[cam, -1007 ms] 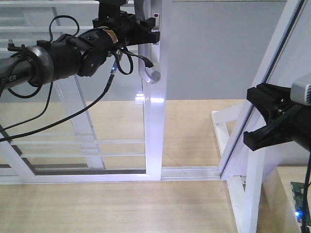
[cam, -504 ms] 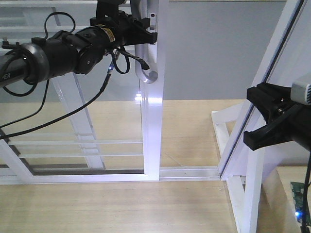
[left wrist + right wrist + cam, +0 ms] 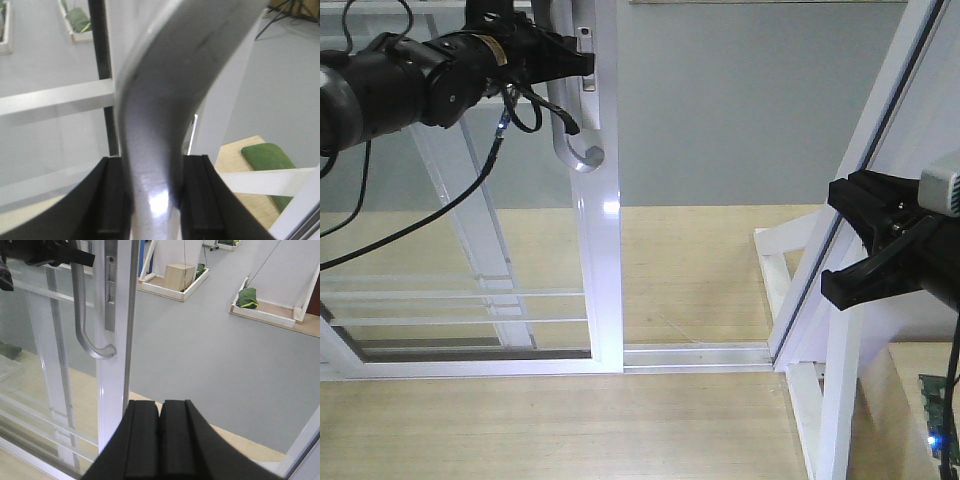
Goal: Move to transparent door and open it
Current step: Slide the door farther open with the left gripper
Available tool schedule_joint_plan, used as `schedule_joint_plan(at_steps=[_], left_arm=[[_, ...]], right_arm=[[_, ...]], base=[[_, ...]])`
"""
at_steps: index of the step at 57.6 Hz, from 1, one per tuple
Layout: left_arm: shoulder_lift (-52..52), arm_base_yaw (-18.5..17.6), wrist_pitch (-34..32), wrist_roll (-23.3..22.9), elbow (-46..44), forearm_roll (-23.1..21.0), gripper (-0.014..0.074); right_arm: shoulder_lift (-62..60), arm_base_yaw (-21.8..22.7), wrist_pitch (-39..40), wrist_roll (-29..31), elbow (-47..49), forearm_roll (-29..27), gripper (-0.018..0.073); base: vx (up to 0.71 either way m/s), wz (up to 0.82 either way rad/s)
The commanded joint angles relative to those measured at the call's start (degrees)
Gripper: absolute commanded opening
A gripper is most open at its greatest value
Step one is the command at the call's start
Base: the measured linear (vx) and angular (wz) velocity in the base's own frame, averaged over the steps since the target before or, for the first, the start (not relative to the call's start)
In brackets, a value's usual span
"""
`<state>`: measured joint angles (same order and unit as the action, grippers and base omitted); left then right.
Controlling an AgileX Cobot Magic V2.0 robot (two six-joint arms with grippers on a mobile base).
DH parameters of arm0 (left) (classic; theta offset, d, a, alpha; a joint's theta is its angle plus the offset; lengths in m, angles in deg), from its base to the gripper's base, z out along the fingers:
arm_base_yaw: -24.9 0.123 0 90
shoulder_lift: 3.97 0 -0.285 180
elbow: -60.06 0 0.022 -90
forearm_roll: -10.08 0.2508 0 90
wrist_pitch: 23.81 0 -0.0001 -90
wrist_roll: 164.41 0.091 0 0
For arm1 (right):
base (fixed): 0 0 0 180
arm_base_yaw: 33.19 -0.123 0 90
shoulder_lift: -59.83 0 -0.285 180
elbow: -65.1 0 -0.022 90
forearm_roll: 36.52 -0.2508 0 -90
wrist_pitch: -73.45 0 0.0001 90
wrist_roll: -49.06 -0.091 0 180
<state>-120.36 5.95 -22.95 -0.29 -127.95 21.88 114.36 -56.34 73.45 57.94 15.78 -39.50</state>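
Door [image 3: 602, 300]: tall clear-glass panel in a glossy white frame, standing upright at left of centre on a floor track, crossed low down by thin white horizontal bars. Post [image 3: 880, 130]: bare white frame, leaning across the right edge. Handle [image 3: 572, 140]: curved grey bar on the door's right stile, hooked at its lower end. Left gripper [image 3: 152, 200]: black fingers clamped on the handle, one each side. Right gripper [image 3: 160, 440]: fingers pressed together, holding nothing, apart from the door.
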Motion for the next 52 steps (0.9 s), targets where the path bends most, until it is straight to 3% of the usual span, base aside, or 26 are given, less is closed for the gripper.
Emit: schedule_joint_plan(at_steps=[1, 29, 42, 52], left_arm=[[5.4, 5.6, -5.9, 0.5, -2.8, -0.8, 0.0004], [9.6, 12.1, -1.6, 0.5, -2.8, -0.4, 0.0004], [10.6, 12.2, 3.5, 0.5, -2.7, -0.1, 0.0004], [15.6, 12.2, 4.9, 0.8, 1.7, 4.2, 0.0004]], right_arm=[[-0.6, 0.3, 4.9, 0.6, 1.5, 0.3, -0.0004], [-0.6, 0.3, 5.1, 0.5, 1.5, 0.3, -0.0004], [-0.6, 0.3, 5.1, 0.5, 1.5, 0.3, -0.0004], [-0.6, 0.3, 5.1, 0.6, 1.5, 0.3, -0.0004]], base=[[0.0, 0.0], [0.0, 0.0], [0.0, 0.01], [0.0, 0.01]])
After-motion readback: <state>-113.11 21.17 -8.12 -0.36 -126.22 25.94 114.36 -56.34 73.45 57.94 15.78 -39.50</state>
